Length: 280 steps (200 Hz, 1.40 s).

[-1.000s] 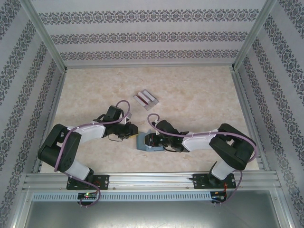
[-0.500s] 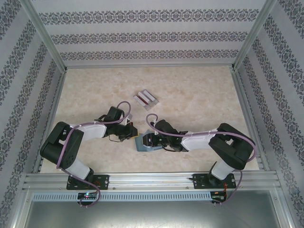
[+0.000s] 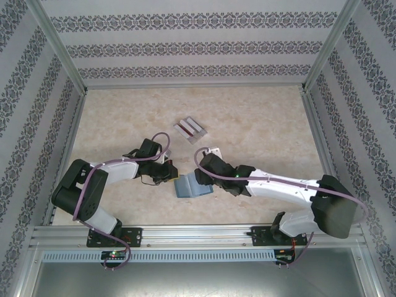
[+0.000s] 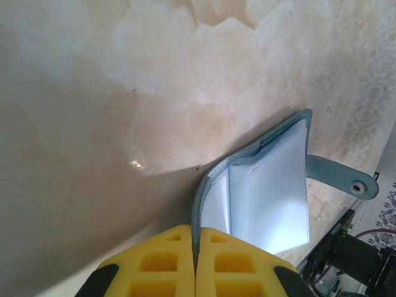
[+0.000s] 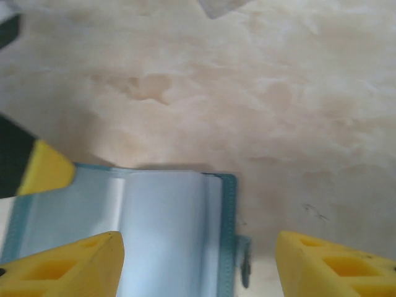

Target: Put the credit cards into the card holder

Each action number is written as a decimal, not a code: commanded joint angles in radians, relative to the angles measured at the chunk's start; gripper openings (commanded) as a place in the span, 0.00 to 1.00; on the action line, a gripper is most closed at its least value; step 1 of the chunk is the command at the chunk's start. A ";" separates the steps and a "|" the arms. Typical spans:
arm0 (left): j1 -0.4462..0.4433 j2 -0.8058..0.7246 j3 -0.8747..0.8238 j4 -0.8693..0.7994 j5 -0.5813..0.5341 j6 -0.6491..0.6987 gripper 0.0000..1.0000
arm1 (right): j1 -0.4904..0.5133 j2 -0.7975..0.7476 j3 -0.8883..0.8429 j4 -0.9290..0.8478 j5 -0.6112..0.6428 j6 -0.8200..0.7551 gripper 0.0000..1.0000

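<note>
Left claw [image 4: 195, 250] is clamped on the teal edge of the card holder [image 4: 266, 198]; right claw [image 5: 198, 260] hangs over it with its fingers wide apart, gripping nothing.
On the marbled desk [image 3: 260, 117] the card holder sits open at about 6 o'clock of the desk's middle, its pale inner pockets showing. In the top view the left claw is at its 9 o'clock side and the right claw over its 2 o'clock corner. The credit cards [image 3: 190, 129], grey with dark red stripes, lie side by side at 12 o'clock of the holder, well apart from it and from both claws. The snap tab [image 4: 346, 184] sticks out at the holder's 3 o'clock edge in the left wrist view.
</note>
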 commanded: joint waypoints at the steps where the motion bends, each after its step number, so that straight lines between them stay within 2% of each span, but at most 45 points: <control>1: -0.003 0.002 0.029 -0.035 -0.021 0.016 0.00 | 0.010 0.024 0.008 0.105 -0.242 -0.101 0.63; 26: -0.002 0.004 0.042 -0.032 -0.016 0.019 0.05 | 0.010 0.157 0.043 0.172 -0.396 -0.065 0.49; 59: -0.002 -0.011 0.049 -0.044 -0.029 0.025 0.11 | -0.005 0.302 0.081 0.091 -0.314 0.006 0.36; 74: -0.003 -0.018 0.049 -0.058 -0.041 0.043 0.14 | -0.012 0.310 0.053 0.082 -0.278 0.043 0.35; 83: -0.004 -0.023 0.050 -0.074 -0.057 0.053 0.17 | -0.017 0.300 0.031 0.090 -0.281 0.064 0.36; 98: -0.004 -0.029 0.043 -0.067 -0.063 0.069 0.32 | -0.026 0.276 0.009 0.103 -0.299 0.079 0.37; 128: -0.002 -0.043 0.065 -0.082 -0.073 0.093 0.41 | -0.045 0.200 0.012 0.109 -0.286 0.087 0.44; 142: -0.001 -0.061 0.065 -0.065 -0.076 0.090 0.48 | -0.047 0.154 0.030 0.098 -0.243 0.081 0.47; 148: -0.002 -0.068 0.067 -0.060 -0.079 0.089 0.54 | -0.048 0.136 0.038 0.090 -0.218 0.072 0.48; 172: 0.006 -0.102 0.091 -0.089 -0.104 0.088 0.68 | -0.054 0.078 0.045 0.060 -0.067 0.021 0.48; 215: 0.024 -0.196 0.125 -0.140 -0.177 0.087 0.80 | -0.163 0.050 0.075 0.044 -0.018 -0.127 0.55; 234: 0.030 -0.215 0.141 -0.163 -0.211 0.093 0.82 | -0.222 0.084 0.139 0.050 -0.036 -0.198 0.59; 253: 0.039 -0.218 0.166 -0.201 -0.253 0.111 0.82 | -0.253 0.159 0.236 0.053 -0.104 -0.330 0.69; 262: 0.050 -0.215 0.184 -0.241 -0.309 0.118 0.82 | -0.255 0.203 0.294 0.038 -0.131 -0.399 0.74; 280: 0.059 -0.194 0.242 -0.397 -0.568 0.105 0.90 | -0.257 0.292 0.390 0.033 -0.146 -0.495 0.80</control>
